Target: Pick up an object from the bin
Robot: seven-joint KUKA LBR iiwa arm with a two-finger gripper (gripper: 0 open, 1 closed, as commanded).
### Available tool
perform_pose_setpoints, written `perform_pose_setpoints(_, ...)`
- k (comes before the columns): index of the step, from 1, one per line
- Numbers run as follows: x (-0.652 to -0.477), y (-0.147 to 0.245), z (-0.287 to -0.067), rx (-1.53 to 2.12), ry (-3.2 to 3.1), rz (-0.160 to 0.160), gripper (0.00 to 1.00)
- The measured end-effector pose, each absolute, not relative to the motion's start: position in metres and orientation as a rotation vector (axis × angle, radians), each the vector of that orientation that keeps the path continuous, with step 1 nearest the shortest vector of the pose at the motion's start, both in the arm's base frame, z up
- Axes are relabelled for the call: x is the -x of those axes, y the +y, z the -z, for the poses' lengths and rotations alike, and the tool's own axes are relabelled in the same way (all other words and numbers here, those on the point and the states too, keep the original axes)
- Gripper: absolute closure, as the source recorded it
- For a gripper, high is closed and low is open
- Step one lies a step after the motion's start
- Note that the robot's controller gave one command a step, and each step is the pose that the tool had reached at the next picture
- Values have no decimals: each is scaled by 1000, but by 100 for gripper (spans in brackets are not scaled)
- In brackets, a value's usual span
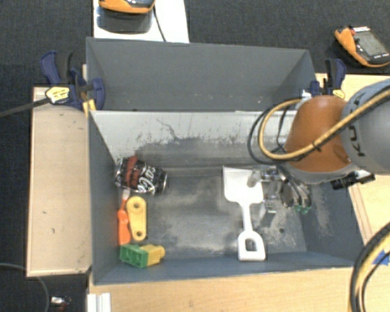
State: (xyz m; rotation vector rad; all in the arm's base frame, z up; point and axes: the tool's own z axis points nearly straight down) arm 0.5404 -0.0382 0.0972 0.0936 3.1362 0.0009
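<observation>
Toward the bin's (195, 77) right wall the gripper (273, 201) hangs just beside the handle of a white spatula (236, 187) lying flat on the floor, blade toward the back wall; whether the tool is spread or closed I can't tell. That thin, smooth plastic handle looks slippery, so I'd close square across its middle, low against the scuffed metal floor.

White spatula (246, 216) flat on bin (188, 213) floor, right-centre, handle toward front.
</observation>
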Motion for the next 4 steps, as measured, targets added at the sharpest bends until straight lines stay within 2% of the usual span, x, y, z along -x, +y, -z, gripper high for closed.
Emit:
perform_pose_setpoints(1, -537, -34, -84, -158, 3135, -3, 0)
perform_pose_setpoints(2, -538, -34, -83, -245, 3130, -2, 0)
perform_pose_setpoints(3, -503, -10, -91, 86, 3135, -1, 0)
perform_pose_setpoints(4, -540, 12, -72, -274, 3113, 0, 100)
